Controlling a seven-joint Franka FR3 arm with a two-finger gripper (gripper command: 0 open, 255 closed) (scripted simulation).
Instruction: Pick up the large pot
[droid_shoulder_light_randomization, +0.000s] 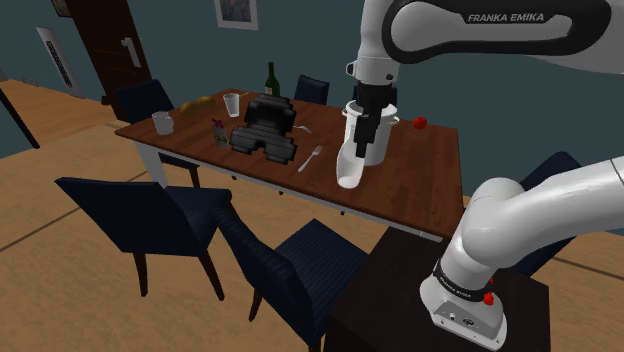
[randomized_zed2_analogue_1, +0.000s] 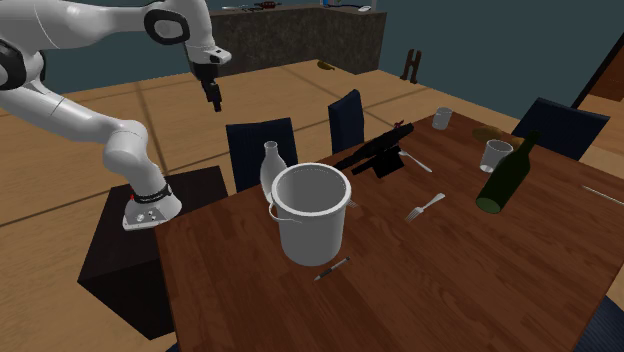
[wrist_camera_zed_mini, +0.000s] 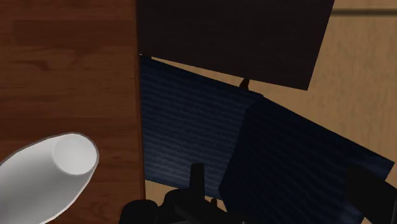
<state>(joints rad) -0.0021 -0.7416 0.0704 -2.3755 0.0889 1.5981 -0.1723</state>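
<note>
End effector (randomized_zed2_analogue_1: 214, 103) open over chair (wrist_camera_zed_mini: 191, 127), well apart from lg grey pot (randomized_zed2_analogue_1: 310, 225) on table (randomized_zed2_analogue_1: 450, 290).

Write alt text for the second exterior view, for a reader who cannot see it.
A large pale grey pot stands upright on a brown table, a white vase beside it. The robot's black pincer hangs at the view's upper left, apart from the pot.

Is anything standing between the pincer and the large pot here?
Yes: a white vase stands at the table edge right beside the pot, on the side facing the open pincer, which hangs high over a chair.
</note>
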